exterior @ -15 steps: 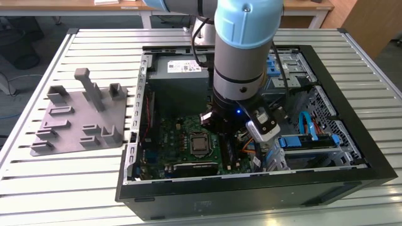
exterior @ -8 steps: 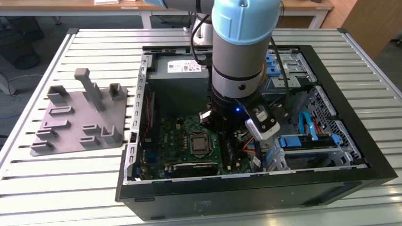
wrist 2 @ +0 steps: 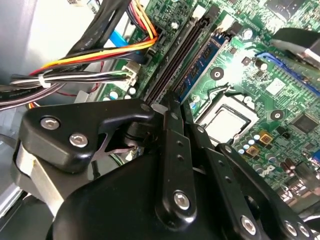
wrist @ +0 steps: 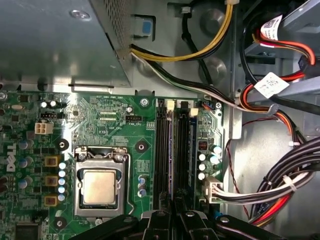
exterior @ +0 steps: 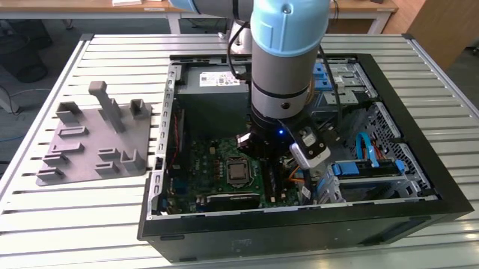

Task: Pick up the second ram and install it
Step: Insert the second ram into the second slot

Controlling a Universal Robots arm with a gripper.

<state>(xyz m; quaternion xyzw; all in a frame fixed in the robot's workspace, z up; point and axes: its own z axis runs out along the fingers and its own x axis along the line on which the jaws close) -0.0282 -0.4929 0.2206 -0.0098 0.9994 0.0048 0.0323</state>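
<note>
The black two-fingered claw (exterior: 263,150) is hanging inside the open black metal computer case (exterior: 419,216), above the long black memory slots (wrist: 170,150); the square silver processor (wrist: 98,186) is lying beside them.

Grey cylindrical arm (exterior: 281,73) with pale blue joint cap, small blue light, and black gripper (wrist 2: 170,165) linkages fastened with silver screws.

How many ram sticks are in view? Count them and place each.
2: two ram strips on edge among the black motherboard slots, one nearer the CPU socket and one farther from it, in the first wrist view. The gripper covers the slots' near ends, so another may be hidden.
</note>
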